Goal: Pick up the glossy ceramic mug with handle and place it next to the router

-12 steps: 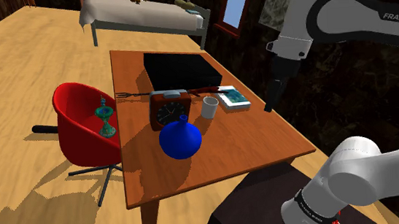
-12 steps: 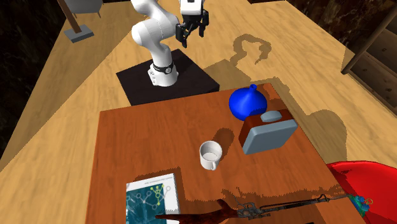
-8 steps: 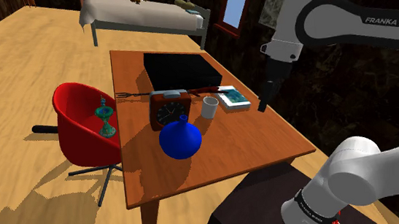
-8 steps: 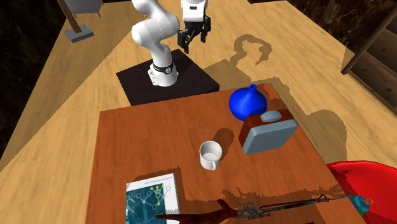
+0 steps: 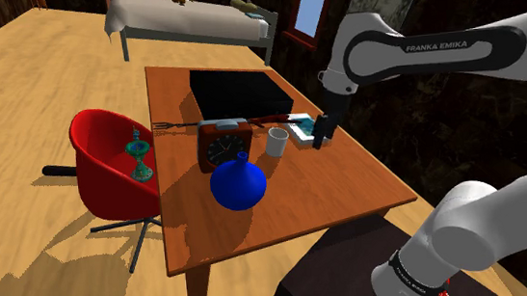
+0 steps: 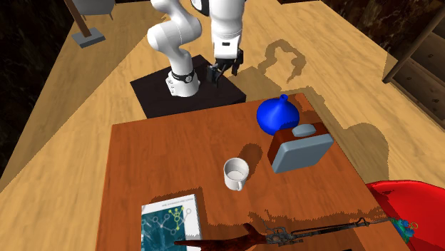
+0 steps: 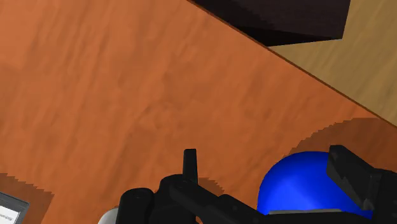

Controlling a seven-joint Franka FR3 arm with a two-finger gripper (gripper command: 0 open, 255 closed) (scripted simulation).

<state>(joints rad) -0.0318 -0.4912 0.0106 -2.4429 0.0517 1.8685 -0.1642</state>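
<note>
The white mug (image 5: pixel 276 142) stands upright near the middle of the table (image 5: pixel 295 203), untouched, with a clock (image 5: pixel 221 147) at its 9 o'clock in the shoulder view. The gripper (image 5: pixel 319 140) hangs at the mug's 3 o'clock, fingers apart and empty — probably lining up to come down on it. The arm (image 5: pixel 442 46) reads "FRANKA EMIKA".

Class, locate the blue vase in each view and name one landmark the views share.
Shoulder view: vase near the table's middle, in front of the clock.
Second exterior view: vase upper right, by the table's far edge, beside the clock.
Wrist view: vase on the table, framed by the open pincer, not held.
Shared landmark: the table; the clock in both exterior views.
</note>
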